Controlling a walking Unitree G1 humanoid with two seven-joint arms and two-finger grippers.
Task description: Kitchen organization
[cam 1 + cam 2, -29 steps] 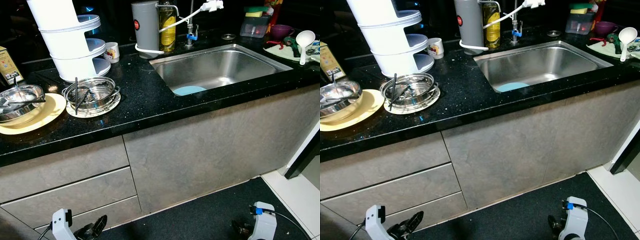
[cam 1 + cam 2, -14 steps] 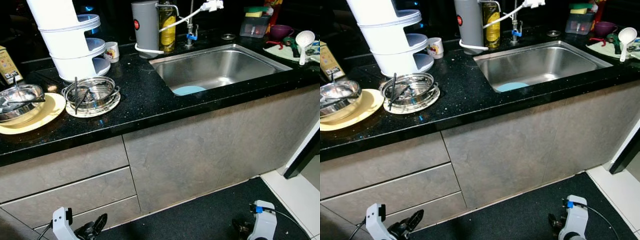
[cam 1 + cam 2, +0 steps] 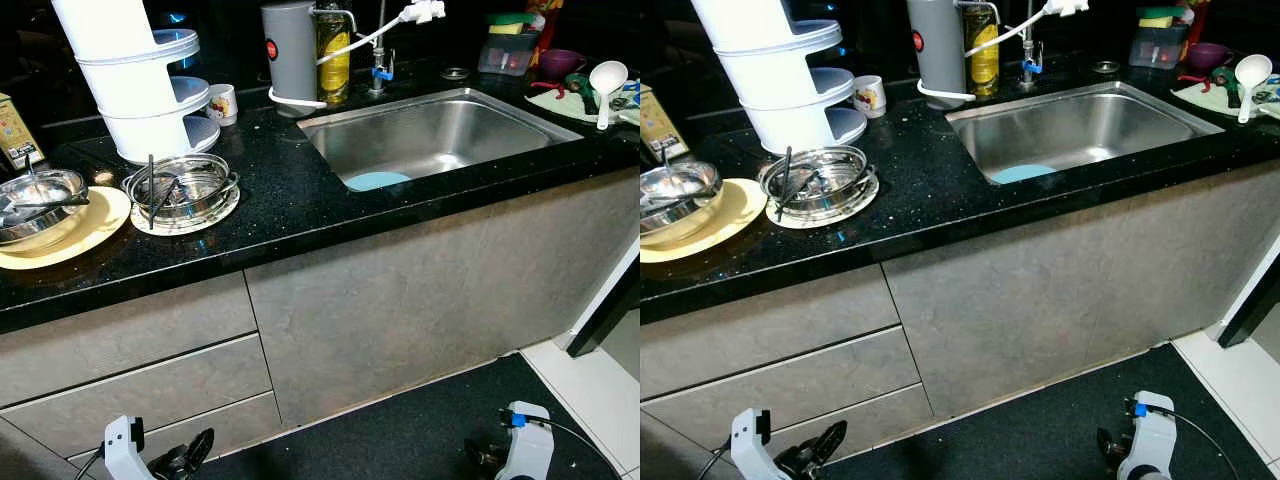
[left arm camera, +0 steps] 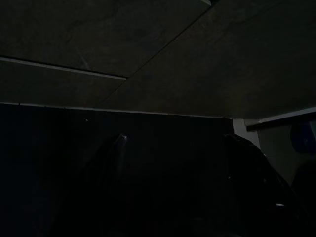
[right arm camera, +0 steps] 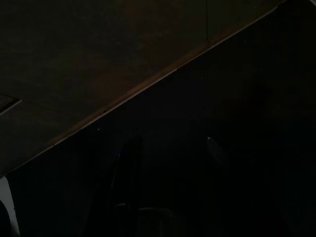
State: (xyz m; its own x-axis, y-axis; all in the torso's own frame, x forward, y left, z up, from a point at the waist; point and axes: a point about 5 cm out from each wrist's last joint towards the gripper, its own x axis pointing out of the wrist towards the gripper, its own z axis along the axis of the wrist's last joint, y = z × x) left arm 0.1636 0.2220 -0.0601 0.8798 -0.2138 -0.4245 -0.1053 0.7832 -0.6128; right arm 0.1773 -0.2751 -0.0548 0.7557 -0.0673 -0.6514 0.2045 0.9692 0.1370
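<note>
Both arms hang idle low in front of the cabinet, nothing grasped. Left hand point(image 3: 185, 460): black fingers look slightly spread, released. Right hand point(image 3: 482, 458): can't tell whether it is released or clenched, and the wrist views are too dark to help.

Task items are on the black counter point(image 3: 290, 190), toward its left end:
- steel bowl point(image 3: 38, 200) on a yellow plate point(image 3: 85, 235) at the left edge
- steel dish with utensils point(image 3: 183, 186) on a small plate, just beside it
- white tiered rack point(image 3: 135, 85) behind them, mug point(image 3: 223, 102) next to it

Sink point(image 3: 440, 130) is right of centre, with something blue point(image 3: 378, 181) at its front edge.

Risks, as I judge them:
- Loose utensils stick out of both steel pieces; a lift or nudge could tip them out or drag the plate off the front edge.
- White hose point(image 3: 375, 35) loops by the grey canister point(image 3: 290, 45); a reach to the back could snag it.
- Glossy dark counter makes edges hard to read.

Writing: red round badge on the canister, box point(image 3: 18, 130) at the far left has print, and the mug has a pattern; none legible.
</note>
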